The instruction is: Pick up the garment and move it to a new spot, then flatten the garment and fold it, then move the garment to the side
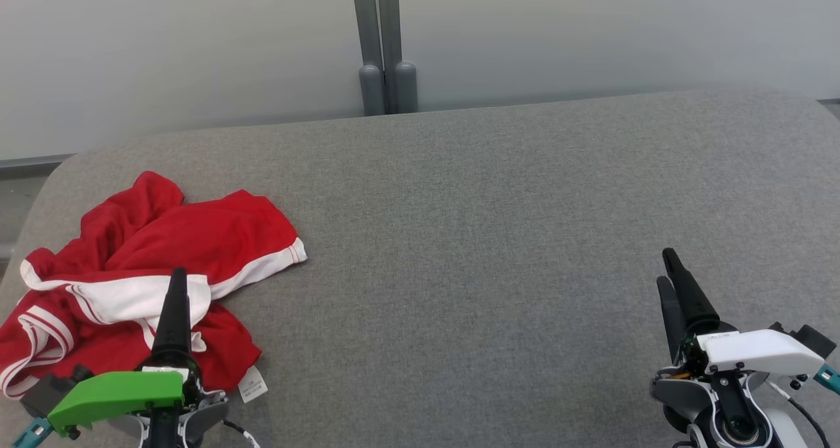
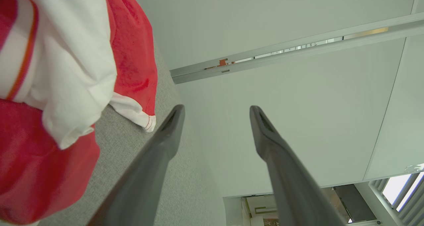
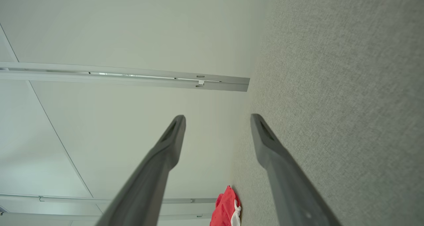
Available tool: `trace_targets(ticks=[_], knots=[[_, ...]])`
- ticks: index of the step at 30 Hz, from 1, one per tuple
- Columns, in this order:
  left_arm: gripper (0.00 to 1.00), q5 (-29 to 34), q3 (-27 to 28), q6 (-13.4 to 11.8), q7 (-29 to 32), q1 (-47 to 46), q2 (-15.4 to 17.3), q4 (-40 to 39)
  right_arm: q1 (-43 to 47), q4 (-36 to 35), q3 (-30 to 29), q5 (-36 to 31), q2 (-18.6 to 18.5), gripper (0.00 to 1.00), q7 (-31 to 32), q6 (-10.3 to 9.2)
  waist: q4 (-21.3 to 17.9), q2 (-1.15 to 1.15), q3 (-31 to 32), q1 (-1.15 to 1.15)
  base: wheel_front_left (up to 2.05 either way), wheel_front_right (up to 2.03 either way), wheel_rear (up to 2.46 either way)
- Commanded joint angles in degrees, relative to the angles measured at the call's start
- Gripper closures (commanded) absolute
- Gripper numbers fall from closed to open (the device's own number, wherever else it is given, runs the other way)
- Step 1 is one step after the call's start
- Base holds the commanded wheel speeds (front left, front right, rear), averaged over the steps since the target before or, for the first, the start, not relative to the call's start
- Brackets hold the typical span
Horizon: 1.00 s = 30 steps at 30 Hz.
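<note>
Head view: the crumpled red-and-white garment (image 1: 151, 251) lies on the grey bench (image 1: 492, 238). The left tool (image 1: 178, 274) is over the garment's near edge. The right tool (image 1: 665, 266) is well apart, off to the garment's right.

Left wrist view: the left tool (image 2: 217, 107) is wide open and empty, and the garment (image 2: 59, 70) bunches just beside one finger.

Right wrist view: the right tool (image 3: 217, 116) gapes empty too, with the garment (image 3: 227, 204) far off.

The left arm looks far better placed for the pick.
</note>
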<state>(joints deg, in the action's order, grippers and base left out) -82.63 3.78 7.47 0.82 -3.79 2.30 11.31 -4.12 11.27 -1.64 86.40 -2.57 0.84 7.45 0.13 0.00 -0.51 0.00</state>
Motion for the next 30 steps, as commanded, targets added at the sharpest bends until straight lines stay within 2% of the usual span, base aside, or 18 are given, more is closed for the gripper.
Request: trace_targets(ticks=[1,7,17,30], knots=[[0.0,2.4,-0.2,0.0,-0.6,-1.4,0.3,-1.4,-1.7,-1.6,0.6,-1.7,-0.6,0.0,-0.7,0.01,0.0,0.0,0.0,0.0,0.0,0.0,0.0],[0.0,9.9,-0.3,-0.1,-2.0,-1.3,0.4,-1.8,-1.8,-3.1,1.2,-6.7,-0.6,0.0,-2.0,0.01,0.0,0.0,-0.1,0.0,0.0,0.0,0.0],[0.0,24.9,-1.9,-2.5,-4.1,-1.5,0.4,-3.2,-2.1,-4.3,2.5,-16.9,-0.9,0.0,-4.1,0.02,0.2,0.0,-0.3,0.0,0.0,0.0,0.0],[0.0,39.0,-4.4,-4.9,-6.5,-1.1,0.5,-4.2,-2.5,-4.3,4.0,-35.2,-2.1,0.0,-6.6,0.03,0.2,0.0,-0.3,0.0,0.0,0.0,0.0]])
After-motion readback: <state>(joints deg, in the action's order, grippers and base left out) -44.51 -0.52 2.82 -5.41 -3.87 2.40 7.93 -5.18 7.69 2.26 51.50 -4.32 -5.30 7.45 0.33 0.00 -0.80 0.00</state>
